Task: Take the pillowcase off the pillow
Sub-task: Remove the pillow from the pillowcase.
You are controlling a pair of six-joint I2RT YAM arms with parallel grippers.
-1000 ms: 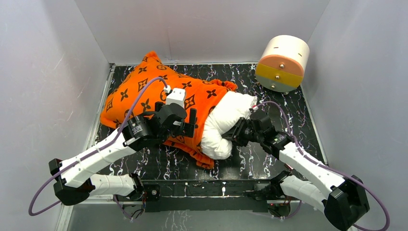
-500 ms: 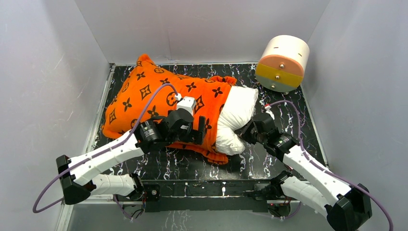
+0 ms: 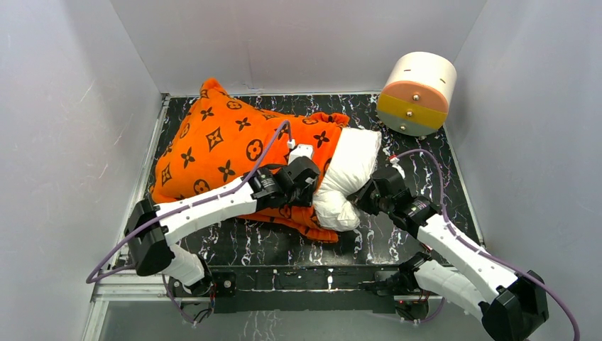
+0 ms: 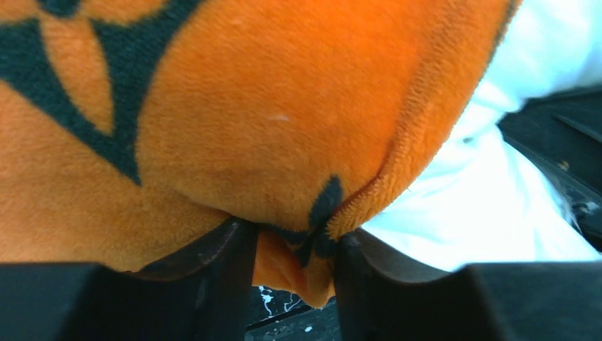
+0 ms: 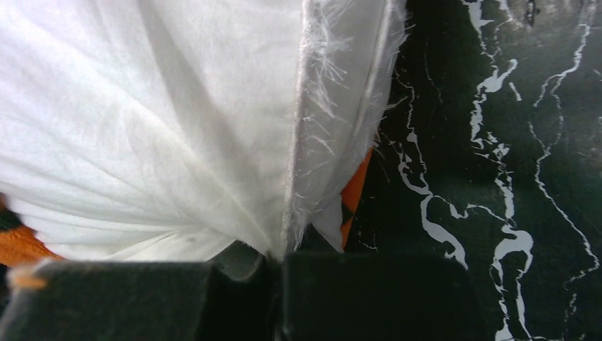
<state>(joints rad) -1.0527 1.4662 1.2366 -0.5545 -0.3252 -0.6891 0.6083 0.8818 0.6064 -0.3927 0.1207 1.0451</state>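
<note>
Orange pillowcase [image 3: 220, 145] w/ pillow [image 3: 351, 170] lies on table [image 3: 234, 245], long axis far-left to near-right, open end facing right. Most of pillow is hidden inside; only its white right end shows. L gripper [image 4: 294, 266] pinches pillowcase hem; R gripper [image 5: 277, 284] is clenched on pillow's frayed seam.

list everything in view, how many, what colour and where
pillowcase: 1, bright orange with black motifs, left-centre of the table, covering most of the pillow
pillow: 1, white, right end sticking out of the pillowcase
drum: 1, white, orange and yellow, far right corner
table: 1, black with white marbling
walls: 3, pale grey, left, back, right
arms: 2, white and black, near edge
left pincer: 1, black, pinching the pillowcase's hem
right pincer: 1, black, shut on the pillow's edge
</note>
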